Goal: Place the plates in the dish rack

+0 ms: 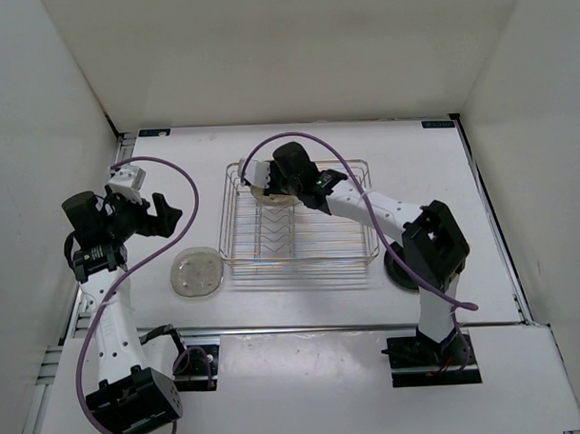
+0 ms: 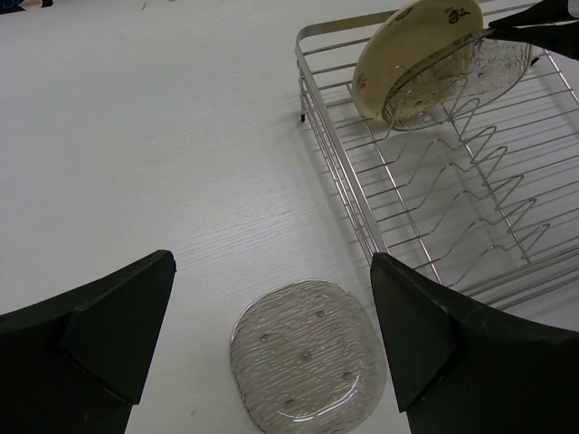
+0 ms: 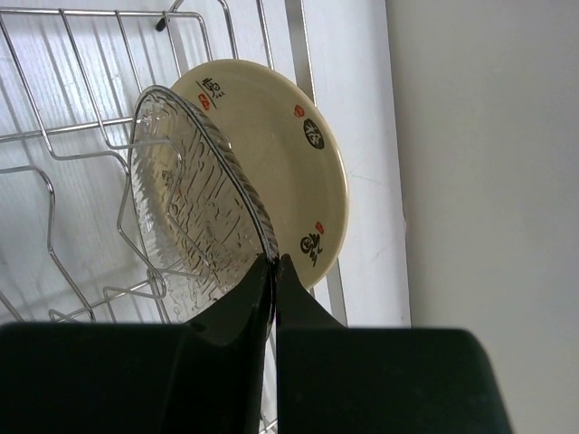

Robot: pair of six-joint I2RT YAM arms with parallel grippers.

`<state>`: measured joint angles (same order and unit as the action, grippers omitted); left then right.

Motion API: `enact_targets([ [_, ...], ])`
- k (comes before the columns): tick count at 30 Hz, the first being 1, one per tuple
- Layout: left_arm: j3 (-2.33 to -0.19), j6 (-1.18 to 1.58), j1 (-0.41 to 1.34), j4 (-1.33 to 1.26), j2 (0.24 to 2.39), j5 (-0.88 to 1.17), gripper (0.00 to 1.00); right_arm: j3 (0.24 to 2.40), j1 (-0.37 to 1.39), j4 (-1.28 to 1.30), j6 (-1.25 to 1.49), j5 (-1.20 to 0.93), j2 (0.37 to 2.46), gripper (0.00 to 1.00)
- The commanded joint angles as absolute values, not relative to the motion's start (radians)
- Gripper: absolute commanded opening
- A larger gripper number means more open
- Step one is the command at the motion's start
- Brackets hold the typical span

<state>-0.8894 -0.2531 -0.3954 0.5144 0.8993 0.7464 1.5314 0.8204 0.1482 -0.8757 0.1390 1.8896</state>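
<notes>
The chrome wire dish rack [image 1: 301,263] sits mid-table. A tan-yellow plate [image 3: 289,145] with dark and red marks stands upright at the rack's far end; it also shows in the left wrist view [image 2: 403,50]. My right gripper [image 3: 274,262] is shut on the rim of a clear ribbed plate [image 3: 185,217], held upright between the prongs just in front of the tan plate. A translucent speckled plate [image 2: 308,366] lies flat on the table left of the rack [image 2: 344,181]. My left gripper [image 2: 271,271] hangs open and empty above it. A glossy black plate [image 1: 402,273] lies right of the rack, partly hidden by my right arm.
White walls close in the table on the left, back and right. The rack's zigzag prongs [image 2: 470,172] run down its middle. A purple cable [image 1: 189,197] loops from the left arm over the table.
</notes>
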Motion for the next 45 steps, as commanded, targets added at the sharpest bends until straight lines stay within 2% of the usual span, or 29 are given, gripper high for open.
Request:
enact_targets([
  [1, -0.879, -0.252, -0.400, 0.503, 0.877, 0.778, 1.00, 1.580, 0.830, 0.210, -0.808, 0.084, 1.911, 0.00],
  [18, -0.879, -0.242, -0.410, 0.503, 0.887, 0.778, 1.00, 1.632, 0.792, 0.276, -0.788, -0.008, 1.980, 0.01],
  [28, -0.879, -0.242, -0.419, 0.503, 0.896, 0.778, 1.00, 1.641, 0.773, 0.267, -0.770, -0.008, 1.999, 0.11],
  [38, -0.870, -0.242, -0.437, 0.503, 0.896, 0.787, 1.00, 1.641, 0.773, 0.227, -0.772, 0.049, 2.008, 0.25],
  [45, -0.870, -0.242, -0.446, 0.503, 0.896, 0.796, 1.00, 1.641, 0.764, 0.198, -0.772, 0.069, 2.017, 0.26],
])
